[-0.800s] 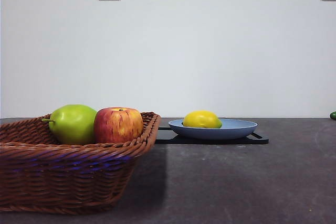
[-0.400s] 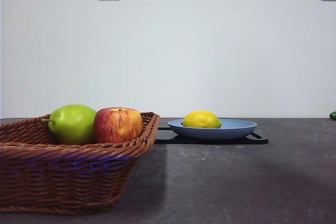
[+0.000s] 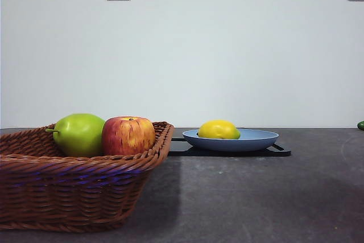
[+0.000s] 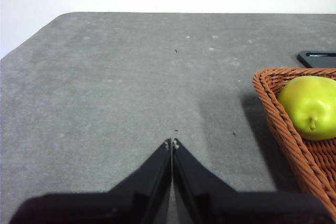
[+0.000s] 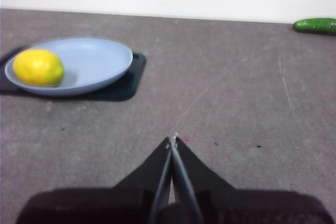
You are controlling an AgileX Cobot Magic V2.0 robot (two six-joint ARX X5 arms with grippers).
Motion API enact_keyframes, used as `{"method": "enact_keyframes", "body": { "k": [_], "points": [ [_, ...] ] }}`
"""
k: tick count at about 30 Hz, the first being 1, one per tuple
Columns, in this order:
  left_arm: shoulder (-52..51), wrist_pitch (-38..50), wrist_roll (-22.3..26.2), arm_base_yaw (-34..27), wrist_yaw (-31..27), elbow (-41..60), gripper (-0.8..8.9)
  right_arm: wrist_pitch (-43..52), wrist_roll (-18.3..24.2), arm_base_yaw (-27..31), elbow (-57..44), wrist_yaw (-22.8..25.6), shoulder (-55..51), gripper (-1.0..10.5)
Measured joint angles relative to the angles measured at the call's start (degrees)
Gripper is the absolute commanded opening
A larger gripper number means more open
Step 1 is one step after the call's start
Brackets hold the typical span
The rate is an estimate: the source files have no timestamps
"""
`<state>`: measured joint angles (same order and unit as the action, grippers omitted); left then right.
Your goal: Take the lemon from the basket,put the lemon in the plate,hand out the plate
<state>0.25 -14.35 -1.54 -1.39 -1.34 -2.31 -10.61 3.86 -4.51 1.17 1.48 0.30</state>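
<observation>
The yellow lemon (image 3: 218,130) (image 5: 38,67) lies in the light blue plate (image 3: 256,139) (image 5: 100,59), toward its side nearest the basket. The plate rests on a black tray. The brown wicker basket (image 3: 68,186) (image 4: 286,124) stands near and large in the front view. My left gripper (image 4: 172,142) is shut over bare table, beside the basket's outer edge and holding nothing. My right gripper (image 5: 173,140) is shut and hovers over the table, apart from the plate. Neither arm shows in the front view.
A green apple-like fruit (image 3: 79,134) (image 4: 311,107) and a red-and-yellow apple (image 3: 128,135) sit in the basket. The black tray (image 3: 278,152) (image 5: 128,80) lies under the plate. A green cucumber (image 5: 316,24) (image 3: 360,125) lies at the far table edge.
</observation>
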Motion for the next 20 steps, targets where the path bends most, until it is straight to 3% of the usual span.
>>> {"method": "enact_keyframes", "body": {
  "k": [5,12,20],
  "points": [
    [0.00,0.00,0.00,0.00,0.00,0.00,0.09,0.20,-0.39,0.04,-0.11,0.00,-0.11,0.0],
    [0.00,0.00,0.00,0.00,0.00,0.00,0.09,0.20,-5.44,0.02,-0.11,0.15,-0.11,0.0],
    [0.00,0.00,0.00,0.00,0.00,0.00,0.09,0.20,-6.21,0.02,-0.11,0.15,-0.11,0.0]
  ]
}}
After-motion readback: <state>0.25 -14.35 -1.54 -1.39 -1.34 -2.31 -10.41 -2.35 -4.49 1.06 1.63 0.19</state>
